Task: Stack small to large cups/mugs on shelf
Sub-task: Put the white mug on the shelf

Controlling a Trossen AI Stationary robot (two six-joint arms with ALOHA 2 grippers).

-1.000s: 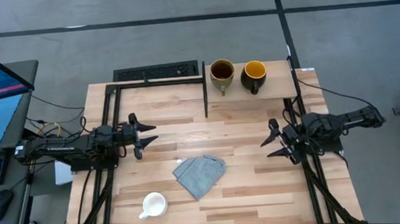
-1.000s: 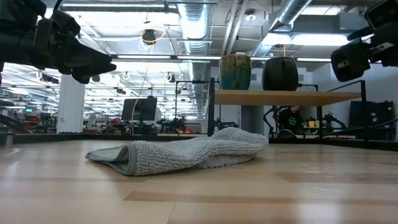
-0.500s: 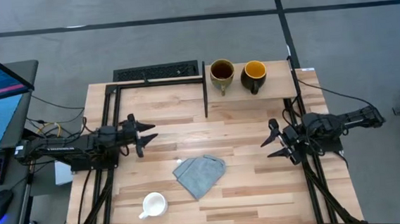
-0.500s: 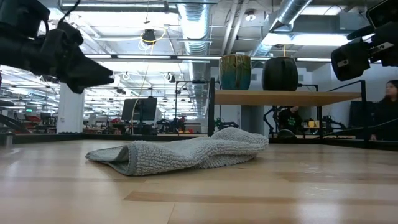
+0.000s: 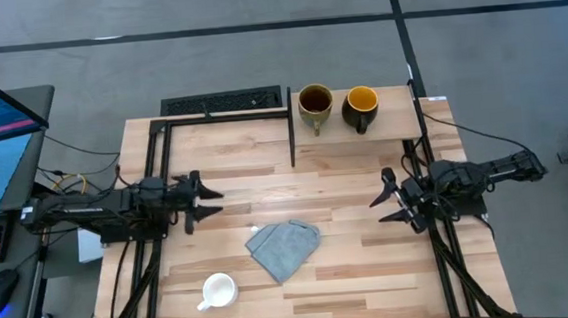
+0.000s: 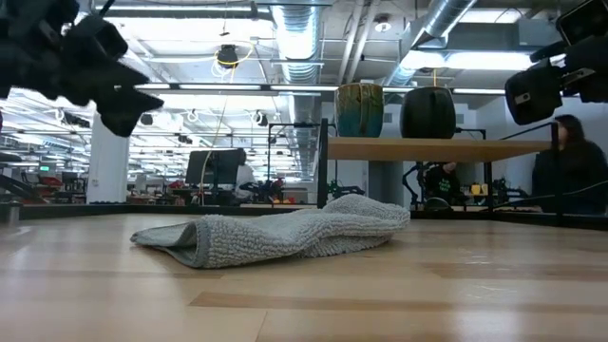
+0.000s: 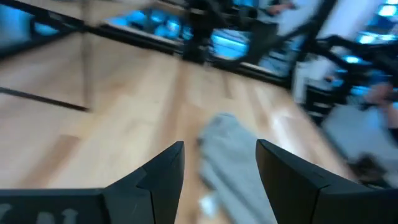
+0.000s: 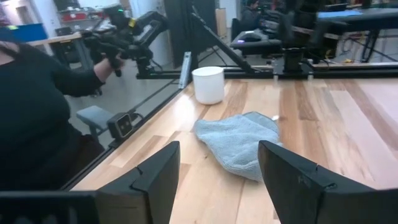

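An olive-tan mug [image 5: 314, 104] and a dark mug with a yellow inside [image 5: 360, 104] stand upright side by side on the light-wood shelf [image 5: 394, 123] at the table's far right. The low view shows both, the olive mug [image 6: 359, 109] and the dark mug [image 6: 427, 112]. A small white mug [image 5: 218, 289] stands upright on the tabletop near the front left, also in the right wrist view [image 8: 209, 84]. My left gripper [image 5: 211, 198] hovers open over the table's left side. My right gripper [image 5: 380, 199] hovers open over the right side, in front of the shelf. Neither holds anything.
A grey-blue cloth [image 5: 283, 247] lies crumpled on the tabletop between the grippers, in front of the white mug as the right wrist sees it [image 8: 239, 140]. A black upright [image 5: 291, 128] borders the shelf's left edge. A person in a dark sleeve [image 8: 31, 118] shows beside the table.
My left gripper has rolled about its own axis and tipped a little, staying open and over the same spot at the table's left. My right gripper has kept still. A person has come into the room behind the table on the right.
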